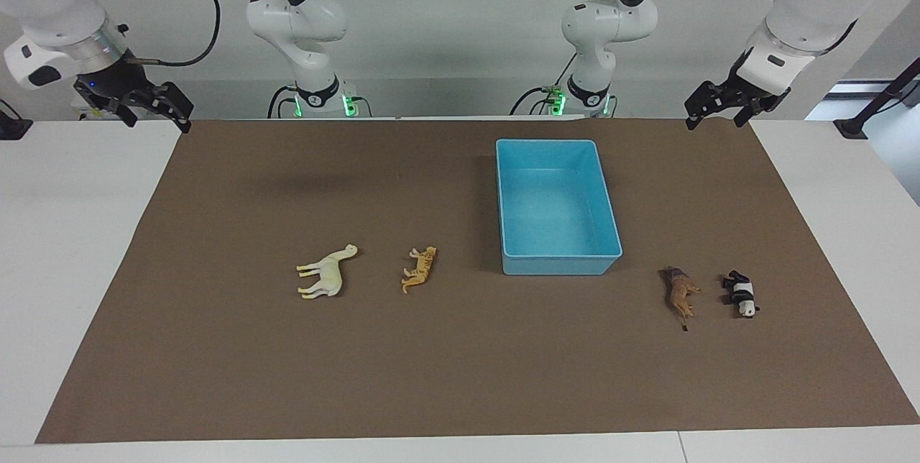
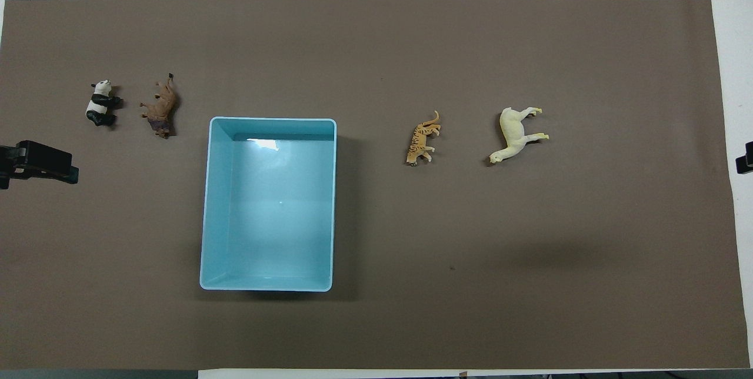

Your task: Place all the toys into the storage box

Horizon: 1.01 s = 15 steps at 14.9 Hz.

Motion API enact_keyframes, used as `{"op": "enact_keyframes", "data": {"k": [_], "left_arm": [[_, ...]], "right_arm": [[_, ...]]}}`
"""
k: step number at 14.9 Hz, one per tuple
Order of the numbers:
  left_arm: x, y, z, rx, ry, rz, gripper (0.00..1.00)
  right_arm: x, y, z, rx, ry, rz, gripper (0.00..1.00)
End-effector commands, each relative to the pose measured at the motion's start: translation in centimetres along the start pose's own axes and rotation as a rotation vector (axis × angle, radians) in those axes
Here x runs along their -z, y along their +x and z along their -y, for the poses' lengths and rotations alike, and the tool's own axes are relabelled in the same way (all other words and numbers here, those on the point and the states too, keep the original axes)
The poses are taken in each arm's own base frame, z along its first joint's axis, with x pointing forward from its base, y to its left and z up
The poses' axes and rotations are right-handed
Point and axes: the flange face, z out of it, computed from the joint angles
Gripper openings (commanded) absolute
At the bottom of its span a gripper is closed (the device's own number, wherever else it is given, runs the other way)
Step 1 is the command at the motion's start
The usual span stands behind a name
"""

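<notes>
- The blue box (image 1: 558, 208) stands on the brown mat (image 1: 460, 362) that covers the surface, toward the left arm's end, and nothing lies inside it.
- The cream horse (image 1: 327, 272) and the orange tiger (image 1: 420, 268) lie on their sides on the mat, toward the right arm's end; the tiger is between the horse and the box.
- The brown lion (image 1: 680, 291) and the panda (image 1: 741, 293) lie just beside each other toward the left arm's end, a little farther from the robots than the box.
- All four toys are outside the box.
- The left end effector (image 1: 719, 109) hangs in the air over the middle of the mat's edge at its own end, released, with nothing in it.
- The right end effector (image 1: 154, 109) hangs by the middle of the mat's edge at the right arm's end, also released and holding nothing.
</notes>
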Motion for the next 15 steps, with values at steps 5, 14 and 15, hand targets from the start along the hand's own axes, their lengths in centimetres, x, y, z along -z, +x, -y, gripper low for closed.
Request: {"op": "enact_keyframes", "data": {"k": [5,14,15], "left_arm": [[0.5,-0.4,0.0,-0.006,-0.007,0.004,1.0],[0.5,-0.4,0.0,-0.007,-0.007,0.004,1.0],[0.5,-0.4,0.0,-0.006,-0.007,0.004,1.0]], "right_arm": [[-3.5,4.0,8.6,0.166,0.029,-0.101,1.0],[-16.9,11.5,20.6,0.284,0.073,-0.223,1.0],[-18.5,11.4,21.5,0.298,0.067,-0.221,1.0]]}}
